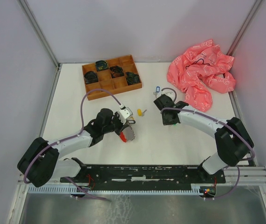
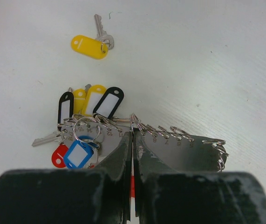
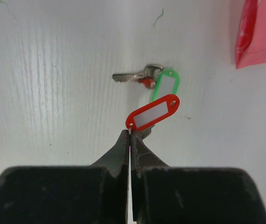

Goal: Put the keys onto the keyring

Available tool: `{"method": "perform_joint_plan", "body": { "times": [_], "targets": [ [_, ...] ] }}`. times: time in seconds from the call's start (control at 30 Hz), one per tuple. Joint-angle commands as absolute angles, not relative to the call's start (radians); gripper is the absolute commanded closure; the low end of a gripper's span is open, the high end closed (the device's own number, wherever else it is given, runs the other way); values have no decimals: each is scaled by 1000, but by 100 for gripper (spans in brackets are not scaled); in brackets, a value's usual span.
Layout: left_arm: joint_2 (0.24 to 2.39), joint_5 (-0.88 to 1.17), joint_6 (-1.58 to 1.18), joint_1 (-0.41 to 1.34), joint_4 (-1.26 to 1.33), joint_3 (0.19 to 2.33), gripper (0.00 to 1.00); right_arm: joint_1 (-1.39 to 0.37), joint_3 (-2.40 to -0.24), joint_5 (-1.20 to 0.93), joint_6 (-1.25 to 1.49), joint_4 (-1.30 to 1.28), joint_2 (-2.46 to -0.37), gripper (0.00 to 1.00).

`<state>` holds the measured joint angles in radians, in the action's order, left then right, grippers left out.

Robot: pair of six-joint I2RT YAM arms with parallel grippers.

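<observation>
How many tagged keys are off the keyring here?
4: yellow-tagged key ahead of the left tool; blue-tagged key beyond the right tool; green-tagged key lying just ahead of it; red-tagged key pinched in it. More may be hidden.

Surface: white matte table (image 1: 184, 144).
11 o'clock: shallow brown wooden tray (image 1: 124, 62) with square compartments, several holding dark coiled items.
1 to 2 o'clock: crumpled pink plastic bag (image 1: 200, 74).
Centre: silvery key with a yellow oval plastic tag (image 1: 141, 112), flat and alone.
12 to 1 o'clock: silvery key with a blue plastic tag (image 1: 158, 88).
Right wrist view: silvery key with a green plastic tag (image 3: 158, 81), blade towards 9 o'clock.
7 o'clock: bunch of silvery keys and rings with black, yellow, blue and red tags (image 2: 84, 135).
</observation>
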<state>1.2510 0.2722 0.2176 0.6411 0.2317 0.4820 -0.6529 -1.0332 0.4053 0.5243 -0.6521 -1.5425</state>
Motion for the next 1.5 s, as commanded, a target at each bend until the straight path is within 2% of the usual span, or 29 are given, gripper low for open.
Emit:
{"method": "perform_joint_plan", "body": {
  "times": [0.0, 0.13, 0.3, 0.5, 0.6, 0.77, 0.97, 1.23, 1.47],
  "targets": [
    [1253, 289, 186, 644, 272, 529, 97, -707, -987, 372, 690, -601, -1571, 99],
    [1254, 287, 182, 644, 272, 530, 97, -737, -985, 342, 754, -537, -1607, 98],
    [1253, 282, 178, 644, 272, 529, 97, -748, -1023, 274, 737, -512, -1644, 79],
    [1252, 282, 177, 644, 271, 529, 97, -729, -1018, 247, 563, -536, -1563, 46],
    [1250, 286, 176, 644, 272, 529, 97, -670, -980, 135, 459, -476, -1512, 38],
    [1253, 288, 178, 644, 272, 528, 97, -604, -1010, -77, 354, -411, -1534, 35],
    [1255, 291, 180, 645, 272, 529, 97, -536, -1047, -186, 351, -360, -1634, 34],
    [1260, 297, 182, 644, 271, 529, 97, -495, -1046, -263, 354, -377, -1726, 30],
    [1267, 304, 181, 643, 270, 533, 97, -493, -981, -228, 377, -452, -1698, 25]
  ]
}}
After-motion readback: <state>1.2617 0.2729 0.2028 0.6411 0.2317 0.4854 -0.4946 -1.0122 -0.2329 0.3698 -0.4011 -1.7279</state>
